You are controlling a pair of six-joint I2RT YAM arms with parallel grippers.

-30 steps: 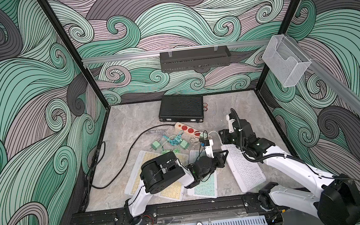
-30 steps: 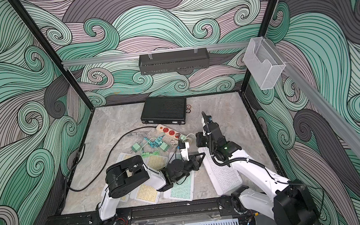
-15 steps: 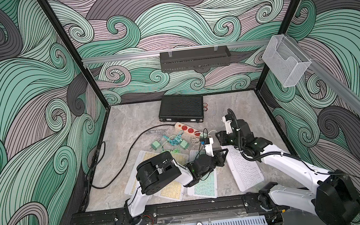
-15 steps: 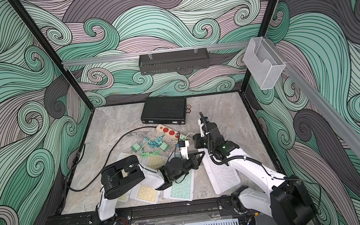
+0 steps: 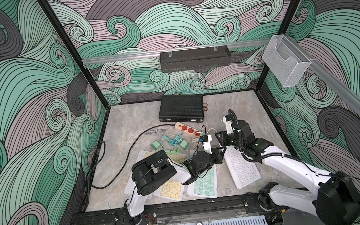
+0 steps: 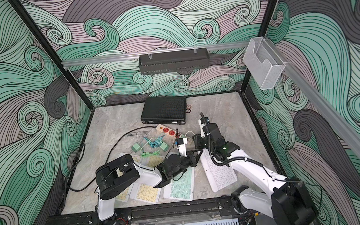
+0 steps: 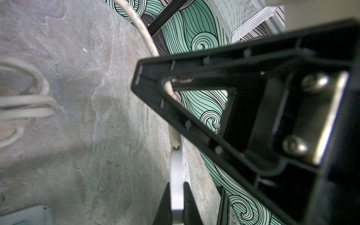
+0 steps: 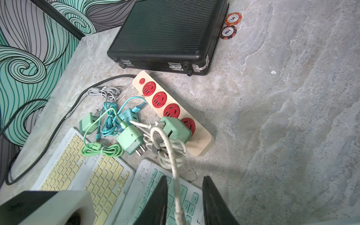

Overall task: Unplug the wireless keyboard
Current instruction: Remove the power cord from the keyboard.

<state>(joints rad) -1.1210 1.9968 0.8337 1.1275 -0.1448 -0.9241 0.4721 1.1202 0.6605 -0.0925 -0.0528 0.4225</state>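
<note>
Toward the table's (image 5: 130,128) front right corner, at the far end of the white keyboard (image 5: 242,168), its thin edge was pinched between the closed-in fingers (image 7: 164,206) of the left gripper (image 7: 176,187), a little short of the plug (image 7: 175,139) set against that edge. The white cable (image 8: 171,155) was straddled, not clamped, by the spread fingers (image 8: 214,200) of the right gripper (image 8: 185,178). The left arm (image 5: 153,173) was folded low and stretched rightward across the green keyboard (image 5: 205,184); the right arm (image 5: 284,163) was extended from the front right corner over the white keyboard, its wrist bent downward.

White arm links (image 5: 291,165), black joints (image 5: 151,174).
</note>
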